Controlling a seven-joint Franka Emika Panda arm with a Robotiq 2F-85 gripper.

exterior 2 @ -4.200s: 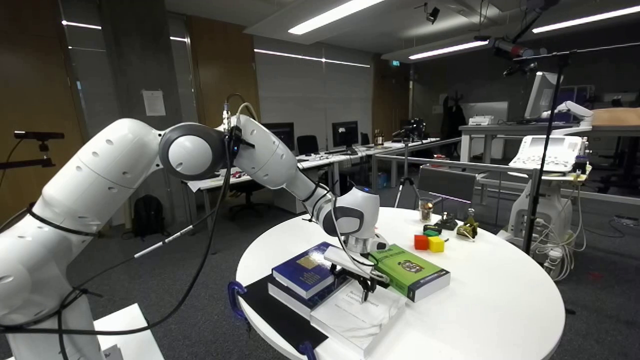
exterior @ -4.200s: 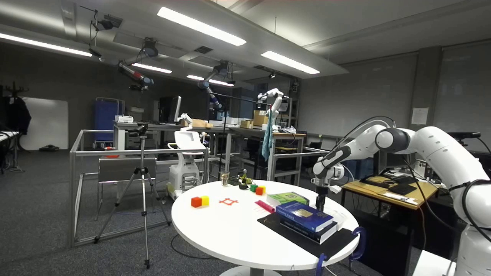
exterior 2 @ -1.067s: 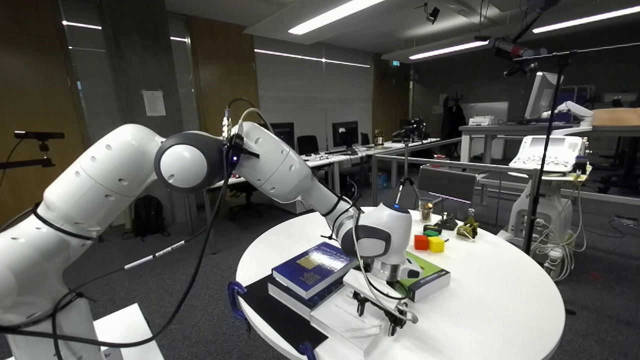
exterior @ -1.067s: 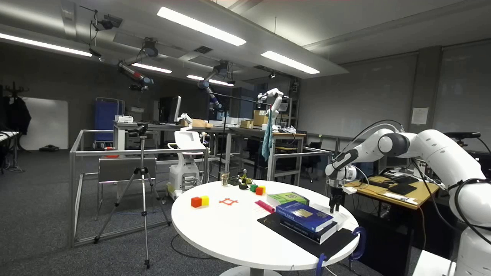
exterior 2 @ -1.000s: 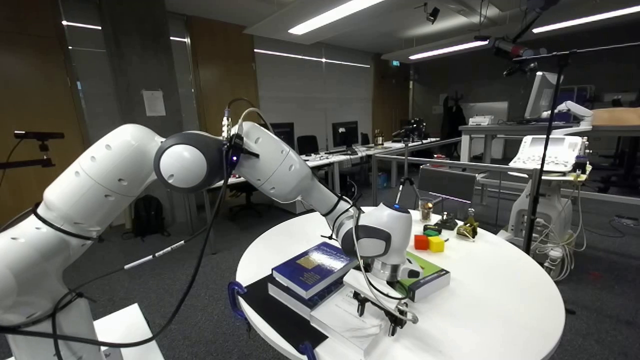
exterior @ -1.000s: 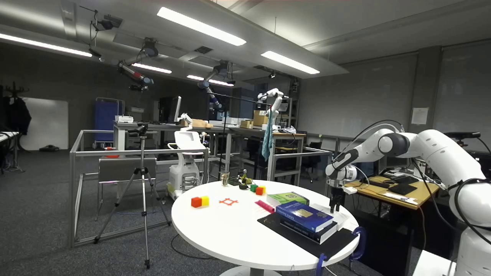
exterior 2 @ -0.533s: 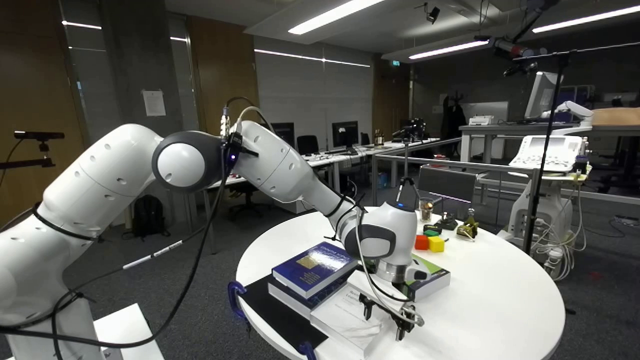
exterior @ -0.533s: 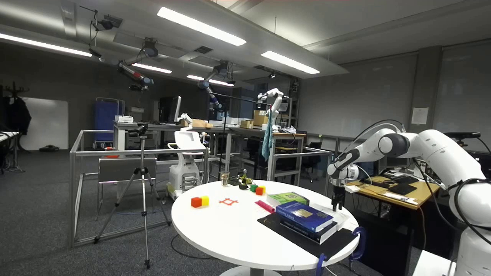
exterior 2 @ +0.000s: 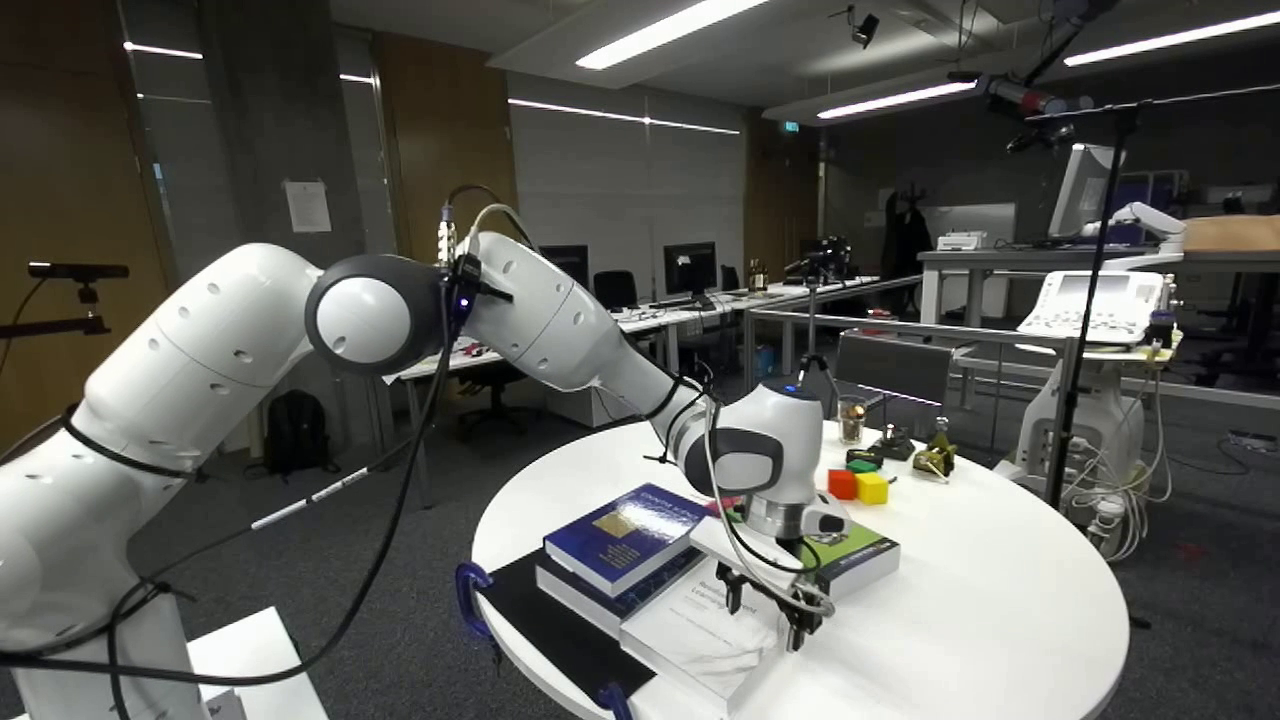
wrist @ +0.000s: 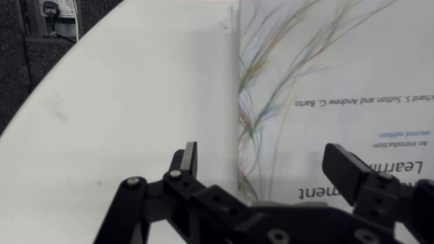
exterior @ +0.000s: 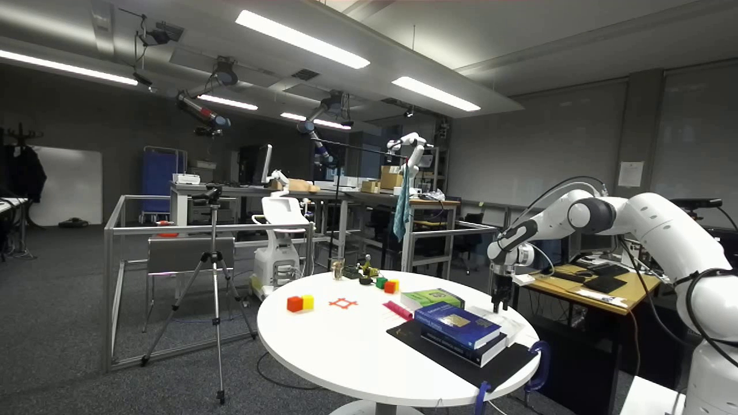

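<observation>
Gripper [wrist: 261,152] jaws stand wide apart over an edge of the white book [exterior 2: 690,640]: per the wrist view one finger is above the cover, the other above the round white table [exterior: 340,351]. Can't tell if a tip touches the cover. Cover text partly readable: Learning, An Introduction, second edition. White book lies flat beside a blue book [exterior 2: 625,535] stacked on a dark book [exterior: 452,346], which is on a black mat [exterior 2: 565,620] at the table edge, two blue clamps [exterior 2: 616,703] there. Green book [exterior: 431,297] nearby. Farther across: red cube [exterior 2: 842,484], yellow cube [exterior 2: 872,488], green block [exterior 2: 862,467], glass [exterior 2: 852,422]. In an exterior view also another red/yellow cube pair [exterior: 295,304] and a pink item [exterior: 402,311]. Room: grey carpet [exterior: 75,300], grey chair [exterior: 190,255], tripod [exterior: 214,256], metal rail [exterior: 167,229], white console [exterior: 279,210], blue folding screen [exterior: 157,184], wooden desk [exterior: 546,288] with keyboard [exterior: 604,285], dark monitor [exterior 2: 690,268], black backpack [exterior 2: 298,432] on the floor, strip lights [exterior: 302,39] lit, robot arms [exterior: 202,110] hung overhead
</observation>
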